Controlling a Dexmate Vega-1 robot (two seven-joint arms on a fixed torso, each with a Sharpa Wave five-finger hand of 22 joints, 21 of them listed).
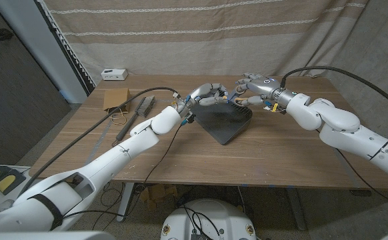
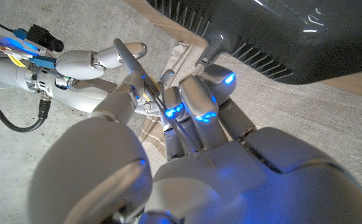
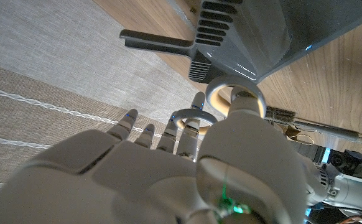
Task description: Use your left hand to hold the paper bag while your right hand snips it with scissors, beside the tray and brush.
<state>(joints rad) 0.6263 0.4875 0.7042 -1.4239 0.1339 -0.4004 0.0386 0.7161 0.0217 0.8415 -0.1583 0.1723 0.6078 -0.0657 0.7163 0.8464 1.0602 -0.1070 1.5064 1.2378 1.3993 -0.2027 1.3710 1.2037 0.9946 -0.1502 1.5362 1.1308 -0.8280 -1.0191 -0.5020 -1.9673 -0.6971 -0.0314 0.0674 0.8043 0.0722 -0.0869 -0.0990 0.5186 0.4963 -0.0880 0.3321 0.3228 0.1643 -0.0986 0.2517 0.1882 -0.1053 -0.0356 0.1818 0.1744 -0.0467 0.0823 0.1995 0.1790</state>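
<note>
Both hands meet above the far edge of the dark grey tray (image 1: 224,127). My right hand (image 1: 253,87) holds the scissors (image 1: 233,100), with its fingers through the cream-lined loops (image 3: 229,79). The thin metal blades (image 2: 133,65) run from the right hand (image 2: 81,68) into my left hand (image 2: 218,155), whose fingers curl around them. My left hand (image 1: 206,93) is lifted off the table. The brown paper bag (image 1: 116,99) lies flat on the table far to the left, apart from both hands.
A long dark brush (image 1: 139,110) lies just right of the bag. A small white box (image 1: 114,73) sits at the table's back left edge. A striped curtain hangs behind the table. Cables trail along both arms.
</note>
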